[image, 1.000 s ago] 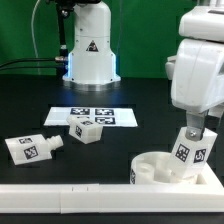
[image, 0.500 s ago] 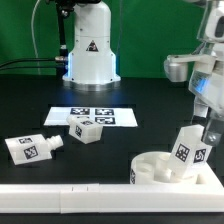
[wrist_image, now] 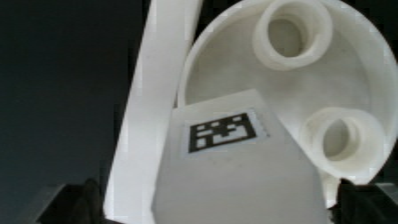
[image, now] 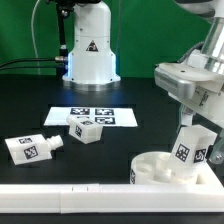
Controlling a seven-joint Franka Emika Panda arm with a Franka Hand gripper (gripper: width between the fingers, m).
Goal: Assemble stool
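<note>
White rail (image: 60, 197) is nearest to you, running along the front edge of the black surface (image: 150, 125).

Just behind it, at the exterior view's right, you've got the round seat (image: 150, 172) lying flat with its socket side up. The wrist view shows two round sockets in it.

One standing leg (image: 192, 150) rises out of the seat, tag facing the camera, top leaning slightly toward the exterior view's right. You can't tell from either view whether its foot is home in a socket.

The tool (image: 195, 122) hangs right at that leg's upper end. In the wrist view its dark fingers (wrist_image: 68, 208) sit wide apart, one on each side of the tagged leg, so read it as parted and not clamped. Whether a pad touches the leg, you can't tell.

Further back, at the exterior view's left, the left leg (image: 30, 148) lies on its side on the surface, well apart from the seat, tag up.

Behind that, nearer the middle, the middle leg (image: 85, 128) also lies loose, touching or just overlapping the front edge of the marker board (image: 120, 118).

Farthest back you see the white robot base (image: 90, 50) with a black triangle sign, cables beside it, and the green backdrop (image: 20, 30).
</note>
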